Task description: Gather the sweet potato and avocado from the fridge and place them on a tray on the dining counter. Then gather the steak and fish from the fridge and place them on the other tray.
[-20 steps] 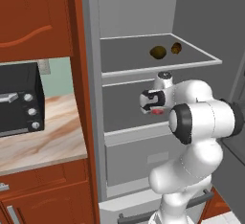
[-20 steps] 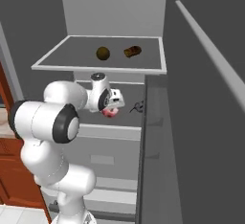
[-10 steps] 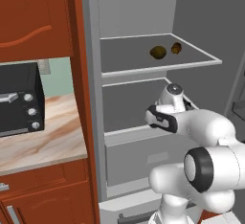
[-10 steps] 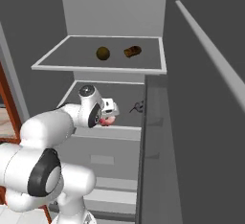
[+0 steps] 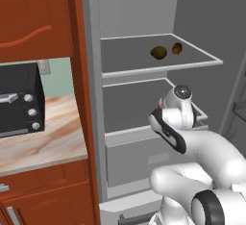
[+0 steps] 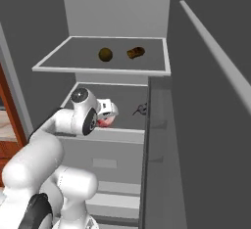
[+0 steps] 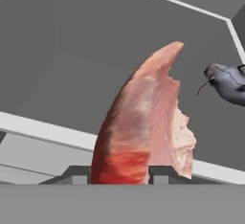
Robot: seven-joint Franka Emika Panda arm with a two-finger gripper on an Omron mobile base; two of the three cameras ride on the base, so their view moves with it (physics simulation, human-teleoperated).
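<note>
Here, the fridge (image 5: 144,84) stands open with pale shelves inside. On the top shelf (image 6: 73,61) lie two small things, side by side but apart: one round greenish lump (image 6: 105,54) and one brown oblong lump, the sweet potato (image 6: 136,53). On the lower shelf (image 7: 57,65) lies one grey fish (image 7: 229,84), just beside the robot's hand. The pincer (image 6: 105,120) is closed narrowly on the steak (image 7: 143,132), a flat red-pink piece that stands up between its two fingers, above the front edge of the lower shelf. The white arm bends in front of the fridge's lower part and hides some of it. To the left of the fridge a red-brown cabinet wall (image 5: 77,99) stands, and past it a bench (image 5: 43,142) carries one black toaster oven (image 5: 19,99).
</note>
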